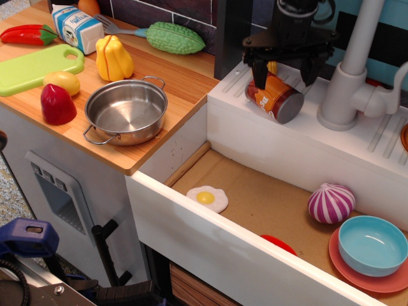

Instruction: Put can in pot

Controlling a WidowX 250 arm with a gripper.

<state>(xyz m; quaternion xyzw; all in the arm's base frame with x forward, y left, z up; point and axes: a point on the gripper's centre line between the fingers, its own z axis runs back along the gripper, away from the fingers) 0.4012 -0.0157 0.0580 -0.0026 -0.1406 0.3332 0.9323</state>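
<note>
Can [275, 96] lies on its side on the white ledge [357, 137] behind the sink basin, grey end facing front-right, directly beneath the claw [283, 72]. Claw spread wide, black fingers [254, 71] straddling the can's upper side; contact cannot be confirmed. Just behind the claw, a yellow corn piece [272, 66], partly hidden by it. To the claw's right, the grey-white faucet [349, 83] stands on the same ledge. Pot [126, 111] sits upright on the wooden counter [182, 83], well to the claw's left and nearer the camera, empty. Around the pot: red and yellow toy pieces, a yellow pepper [114, 58], a green cutting board [35, 67], a milk carton [77, 27], a green gourd [174, 37]. Below the claw, the basin's brown floor [268, 204] holds a fried egg [206, 197], a purple-striped onion [331, 202] and a light blue bowl [372, 244] on an orange plate [357, 268]. Back wall is dark tile.
</note>
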